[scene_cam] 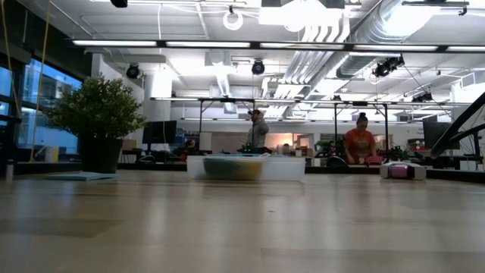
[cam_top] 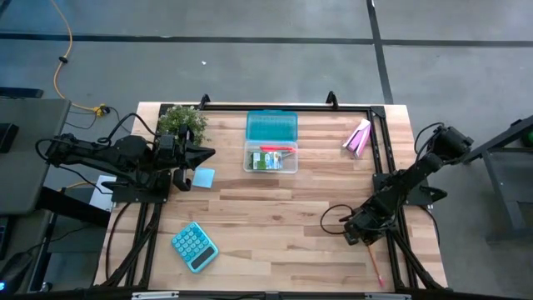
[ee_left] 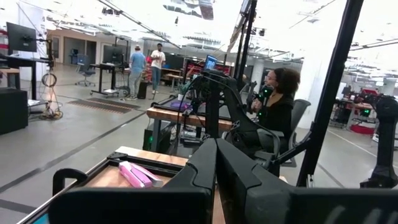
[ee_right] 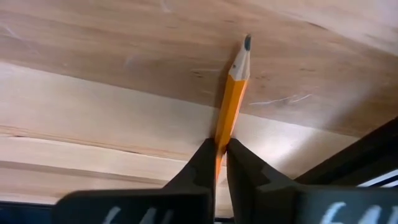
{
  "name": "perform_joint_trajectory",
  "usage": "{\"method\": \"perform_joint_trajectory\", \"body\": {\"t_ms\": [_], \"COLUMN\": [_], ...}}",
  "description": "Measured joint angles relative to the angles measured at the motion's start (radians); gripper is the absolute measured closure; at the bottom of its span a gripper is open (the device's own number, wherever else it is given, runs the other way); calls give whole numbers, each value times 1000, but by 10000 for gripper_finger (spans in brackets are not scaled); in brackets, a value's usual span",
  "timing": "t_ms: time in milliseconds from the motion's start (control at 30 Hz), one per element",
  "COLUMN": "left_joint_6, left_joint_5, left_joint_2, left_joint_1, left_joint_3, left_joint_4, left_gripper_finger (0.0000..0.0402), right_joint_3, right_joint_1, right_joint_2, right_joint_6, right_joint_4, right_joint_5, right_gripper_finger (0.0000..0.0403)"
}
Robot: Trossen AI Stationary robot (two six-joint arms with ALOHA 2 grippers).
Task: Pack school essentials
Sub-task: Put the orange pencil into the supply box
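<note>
My right gripper [cam_top: 358,237] is low over the table's near right part, shut on a thin orange pencil [ee_right: 233,93] whose sharpened tip points away from the fingers. My left gripper [cam_top: 200,154] hovers shut and level at the table's left, beside a light-blue note pad [cam_top: 204,177] that lies flat. A clear box [cam_top: 271,159] with its teal lid [cam_top: 271,127] laid open sits at far centre, with green and red items in it. Neither gripper shows in the low view. My right gripper [ee_right: 221,146] pinches the pencil's orange shaft [ee_right: 222,134] between its two fingertips. The pencil runs on along the fingers and sticks out ahead of them, tip [ee_right: 247,42] first. Whether the tip rests on the wood or hangs just above it, I cannot tell.
A teal calculator [cam_top: 193,247] lies near left. A pink-and-white packet [cam_top: 358,137] lies at the far right. A potted plant [cam_top: 183,121] stands at the far left, close to my left gripper. Black frame rails [cam_top: 391,250] run along the table's sides. People stand in the room beyond.
</note>
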Motion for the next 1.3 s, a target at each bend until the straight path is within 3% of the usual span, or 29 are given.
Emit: {"method": "perform_joint_trajectory", "body": {"t_ms": [400, 700, 967, 1167, 1300], "left_joint_6": [0, 0, 0, -41, -139], "left_joint_5": [-22, -22, -22, -22, -21], "left_joint_2": [0, 0, 0, 5, 28], "left_joint_1": [0, 0, 0, 0, 0], "left_joint_3": [0, 0, 0, 0, 0], "left_joint_4": [1, 1, 1, -33, -90], "left_gripper_finger": [401, 401, 401, 401, 401], "right_joint_3": [-4, -4, -3, 7, 122], "right_joint_1": [-5, -79, -222, -395, -534], "right_joint_2": [-147, -316, -450, -460, -406], "right_joint_6": [-9, -142, -453, -779, -1058], "right_joint_4": [-57, -49, 132, 373, 316], "right_joint_5": [79, 246, 351, 395, 413], "right_gripper_finger": [402, 402, 403, 403, 403]}}
